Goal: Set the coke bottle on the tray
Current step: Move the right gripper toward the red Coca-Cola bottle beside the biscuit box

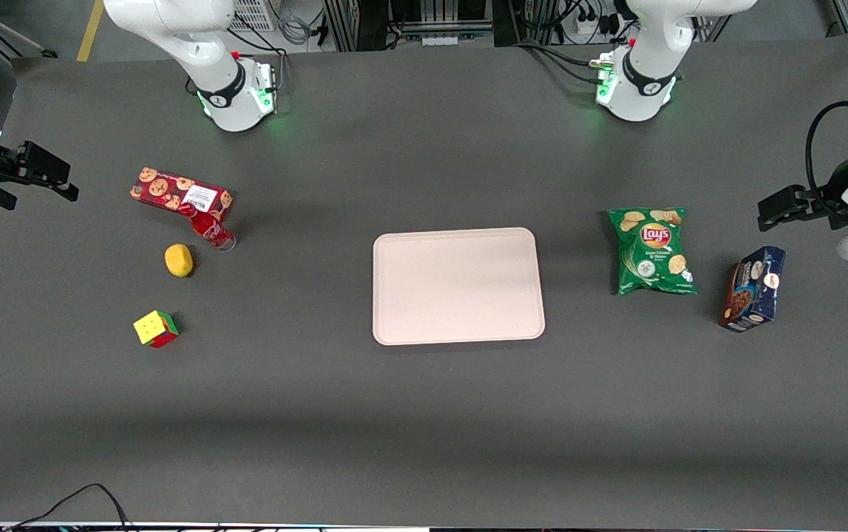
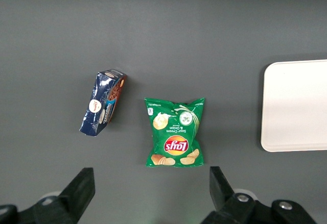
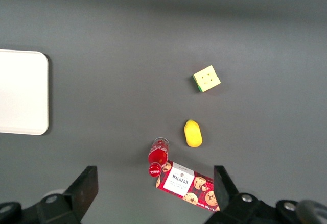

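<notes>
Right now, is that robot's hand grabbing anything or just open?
Working arm's hand: open, holding nothing, hanging above the table near the coke bottle, which lies by the cookie box.

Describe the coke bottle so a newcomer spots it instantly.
From the large pale pinkish-beige tray, look toward the working arm's end of the table, where the open gripper hovers. The small red plastic coke bottle lies against the long red cookie box, beside a yellow lemon; only it has white script.
</notes>
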You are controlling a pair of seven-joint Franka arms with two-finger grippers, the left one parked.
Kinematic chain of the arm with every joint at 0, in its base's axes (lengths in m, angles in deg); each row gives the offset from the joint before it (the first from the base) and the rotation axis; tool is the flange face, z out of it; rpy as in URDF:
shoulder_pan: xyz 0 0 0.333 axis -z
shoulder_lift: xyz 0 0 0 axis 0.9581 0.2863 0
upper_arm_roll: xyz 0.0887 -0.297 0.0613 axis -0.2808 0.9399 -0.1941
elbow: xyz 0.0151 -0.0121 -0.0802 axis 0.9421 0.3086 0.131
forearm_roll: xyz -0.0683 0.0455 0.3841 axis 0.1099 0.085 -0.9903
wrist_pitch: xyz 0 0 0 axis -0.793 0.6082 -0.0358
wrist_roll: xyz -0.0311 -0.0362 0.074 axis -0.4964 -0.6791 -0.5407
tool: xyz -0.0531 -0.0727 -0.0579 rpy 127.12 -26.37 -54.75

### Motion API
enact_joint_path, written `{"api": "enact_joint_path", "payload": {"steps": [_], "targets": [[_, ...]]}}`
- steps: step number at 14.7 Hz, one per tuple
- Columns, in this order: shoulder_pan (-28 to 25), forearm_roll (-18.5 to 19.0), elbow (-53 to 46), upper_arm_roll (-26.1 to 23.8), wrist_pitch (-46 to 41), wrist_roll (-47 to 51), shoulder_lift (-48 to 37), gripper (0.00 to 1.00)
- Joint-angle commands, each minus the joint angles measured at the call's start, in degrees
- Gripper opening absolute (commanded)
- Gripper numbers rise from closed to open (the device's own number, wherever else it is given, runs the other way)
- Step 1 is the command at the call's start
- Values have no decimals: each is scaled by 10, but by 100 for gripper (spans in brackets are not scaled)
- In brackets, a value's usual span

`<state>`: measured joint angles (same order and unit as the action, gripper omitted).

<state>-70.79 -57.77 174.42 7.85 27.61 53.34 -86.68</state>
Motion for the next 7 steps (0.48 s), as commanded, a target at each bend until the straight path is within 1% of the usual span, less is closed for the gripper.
{"api": "enact_joint_path", "payload": {"steps": [1, 3, 5, 7], "targets": [[-6, 12, -16, -3, -16, 20, 4, 100], [-9, 12, -16, -4, -17, 28, 5, 100], [-11, 12, 8, -6, -31, 30, -4, 100], [-11, 12, 71, -11, -20, 41, -31, 100]]}}
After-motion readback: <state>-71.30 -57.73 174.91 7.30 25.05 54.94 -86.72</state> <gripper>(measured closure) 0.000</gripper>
